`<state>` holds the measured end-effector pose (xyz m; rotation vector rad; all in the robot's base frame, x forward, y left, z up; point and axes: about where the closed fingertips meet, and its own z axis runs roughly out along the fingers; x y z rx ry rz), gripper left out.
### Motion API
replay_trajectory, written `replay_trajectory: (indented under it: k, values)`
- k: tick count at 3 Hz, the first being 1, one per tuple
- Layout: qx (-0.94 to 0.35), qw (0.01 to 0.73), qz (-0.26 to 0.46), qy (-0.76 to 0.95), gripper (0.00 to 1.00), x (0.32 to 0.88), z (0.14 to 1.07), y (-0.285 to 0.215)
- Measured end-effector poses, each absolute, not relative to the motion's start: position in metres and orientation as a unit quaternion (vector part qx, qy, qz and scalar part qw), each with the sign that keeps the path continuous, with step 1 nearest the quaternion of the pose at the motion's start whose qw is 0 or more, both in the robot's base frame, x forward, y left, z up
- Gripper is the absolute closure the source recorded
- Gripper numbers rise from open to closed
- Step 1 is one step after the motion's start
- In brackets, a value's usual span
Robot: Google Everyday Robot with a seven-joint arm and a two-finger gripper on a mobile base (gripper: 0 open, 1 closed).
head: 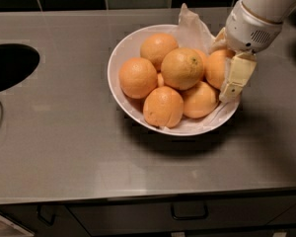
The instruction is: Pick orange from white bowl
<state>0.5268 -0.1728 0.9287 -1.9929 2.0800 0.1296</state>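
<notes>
Orange (pixel 212 67) on the right side of the white bowl (pixel 119 58) looks like the one to take. It sits against the right rim, beside the duller speckled orange (pixel 182 68) on top of the pile and resting on the fruit below it. What shows of it is round, evenly bright and smooth-skinned; no stem dimple shows from this side.

The gripper (pixel 222 73) hangs over that right rim. Its jaws are spread, the near pale finger lying down the orange's outer flank and the tip of the other peeking out at the far side by the crumpled paper lining (pixel 192 26). I cannot tell whether either pad already presses on the peel.

The step in hand looks like the closing of the grasp. To do it well, the jaws should sit low enough to meet the fruit at its widest part, since a round smooth skin will squirt upward or sideways if pinched above the middle. The close should be slow and square. The near finger is just beside the bowl wall and the paper, so catching the lining is a risk. The lift should go straight up, because the speckled orange leans close and the pile could roll on the counter (pixel 64 147)
</notes>
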Motion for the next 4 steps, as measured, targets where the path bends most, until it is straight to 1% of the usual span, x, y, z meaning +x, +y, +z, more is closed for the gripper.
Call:
replay_trajectory:
  k: [1,2,3,4]
  values:
    - [-0.685,0.129,0.045,0.715,0.29,0.527,0.929,-0.173]
    - [-0.685,0.129,0.045,0.715,0.46,0.527,0.929,-0.173]
    - [-0.685,0.129,0.044,0.715,0.70,0.527,0.929,-0.173]
    - [-0.689,0.147,0.037,0.709,0.93,0.528,0.942,-0.163]
